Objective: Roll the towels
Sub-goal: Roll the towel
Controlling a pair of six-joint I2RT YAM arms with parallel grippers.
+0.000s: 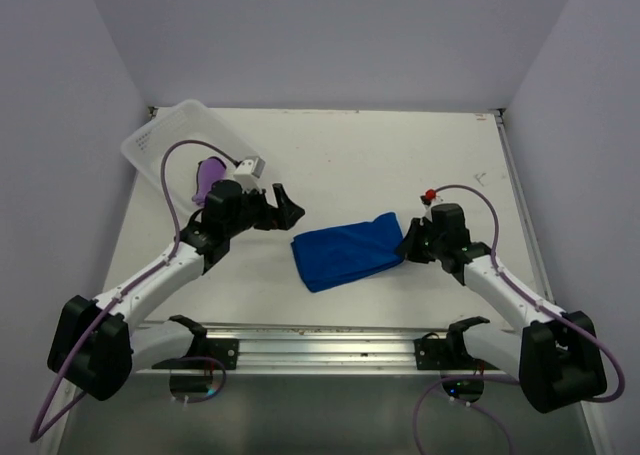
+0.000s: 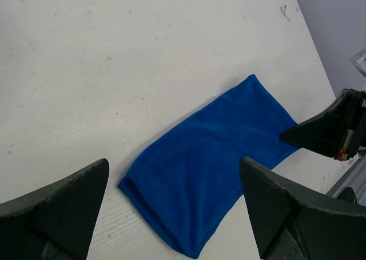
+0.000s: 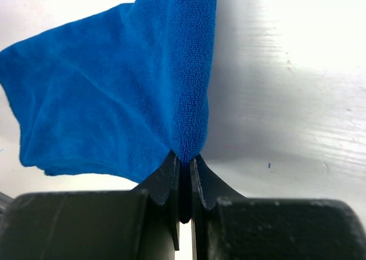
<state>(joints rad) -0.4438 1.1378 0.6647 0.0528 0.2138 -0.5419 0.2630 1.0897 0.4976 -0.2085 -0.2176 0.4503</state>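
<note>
A royal blue towel [image 1: 348, 253] lies folded on the white table, between my two arms. My right gripper [image 1: 408, 243] is shut on its right-hand edge; in the right wrist view the jaws [image 3: 183, 157] pinch a fold of the blue towel [image 3: 114, 88], which spreads away from them. My left gripper [image 1: 285, 207] hangs open just left of the towel's far left corner. The left wrist view has the blue towel [image 2: 211, 174] framed between the wide-apart fingers [image 2: 68, 197], which touch nothing. A purple towel [image 1: 207, 180] rests in the basket.
A white plastic basket [image 1: 170, 135] sits at the far left corner of the table, right behind the left wrist. A metal rail [image 1: 330, 340] runs along the near edge between the arm bases. Walls close in the table on three sides.
</note>
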